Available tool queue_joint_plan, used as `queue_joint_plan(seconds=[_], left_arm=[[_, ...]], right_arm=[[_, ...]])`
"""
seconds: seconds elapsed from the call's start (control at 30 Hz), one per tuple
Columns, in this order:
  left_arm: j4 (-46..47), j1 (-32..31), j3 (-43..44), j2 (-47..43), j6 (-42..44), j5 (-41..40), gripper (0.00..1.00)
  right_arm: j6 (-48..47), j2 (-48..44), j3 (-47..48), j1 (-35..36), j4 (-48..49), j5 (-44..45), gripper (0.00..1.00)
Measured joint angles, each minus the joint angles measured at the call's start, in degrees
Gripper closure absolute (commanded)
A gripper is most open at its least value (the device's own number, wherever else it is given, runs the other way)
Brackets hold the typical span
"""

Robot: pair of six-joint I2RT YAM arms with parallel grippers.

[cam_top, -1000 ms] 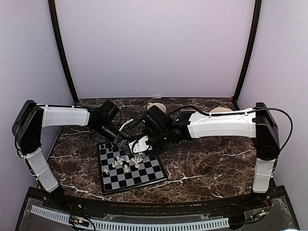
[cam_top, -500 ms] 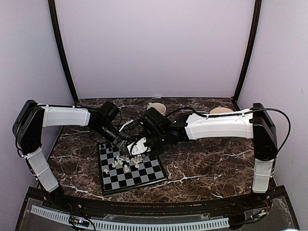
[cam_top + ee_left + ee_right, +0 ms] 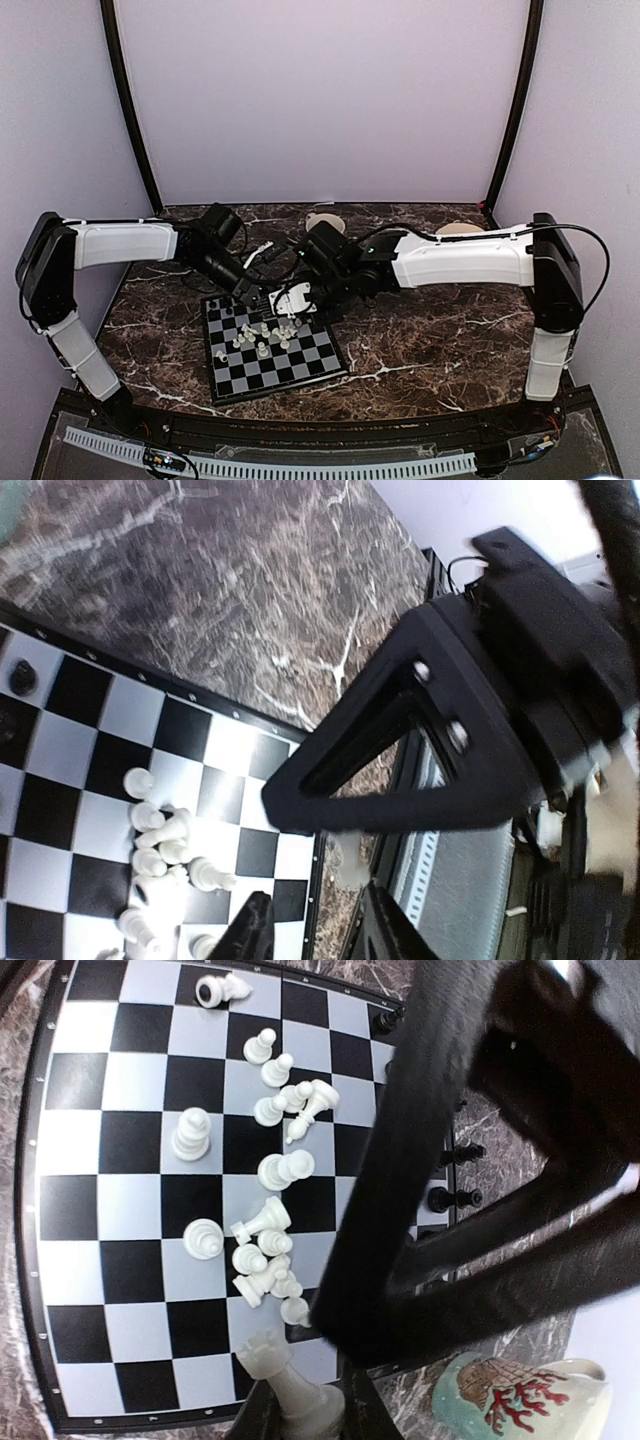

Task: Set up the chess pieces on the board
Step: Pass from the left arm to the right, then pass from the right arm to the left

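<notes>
The chess pieces are mostly a jumble of white figures, several tipped over, bunched near the middle of the board. The board lies on the desk in front of both arms, and a few black pieces stand along one edge of it. Within the last second the right gripper has closed on a white rook in mid-air, taking it over from the left gripper, and now pinches it between its fingers. The left gripper, pressed together a moment ago, has parted its jaws to let go of the rook, which is still between them. This suggests the left arm has finished its turn and the right is starting one, with the rook in hand and likely bound for a corner square. Black pieces are already lined up, so the setup looks well under way. The two grippers hang very close together, so the lift will need care.
</notes>
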Motion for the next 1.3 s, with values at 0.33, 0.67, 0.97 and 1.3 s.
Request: queue_joint_plan(seconds=[0.33,0.67,0.97,1.3], left_arm=[[20.22,0.13,-14.16,-21.70,-6.51,-14.73,0.62],[40.28,-10.34,-25.94,-36.39,-2.23,-27.43,0.57],[44.52,-15.82,-20.15,-27.28,-0.44,-30.03,0.51],[46.29,-16.61,-16.94,-21.31,-1.11,-31.01,0.56]], right_arm=[[17.42,-10.99,-4.85,-11.06,-0.39,-17.46,0.91],[32.35,-9.40,-4.17,-19.04,-0.42,-41.72,0.89],[37.35,-6.45,-1.57,-19.04,-0.63,-51.67,0.88],[37.81,-6.43,-1.57,-18.95,-0.59,-53.33,0.88]])
